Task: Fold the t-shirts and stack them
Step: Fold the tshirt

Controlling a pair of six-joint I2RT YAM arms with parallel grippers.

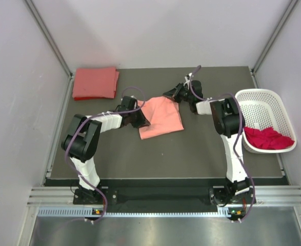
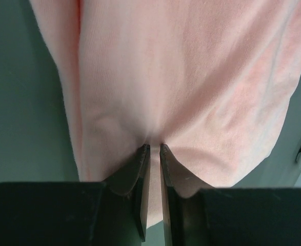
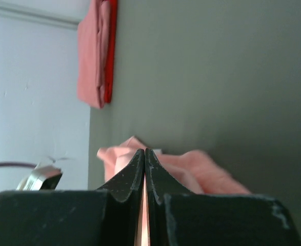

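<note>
The right jaws pinch the salmon-pink tee on the table.
Up close I see cloth nipped in the right gripper; only overhead shows the magenta tee in the basket.

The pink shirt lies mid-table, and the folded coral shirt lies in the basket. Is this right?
No. The folded coral shirt lies on the table at its far left corner, as the top view shows. The pink shirt is mid-table.
</note>
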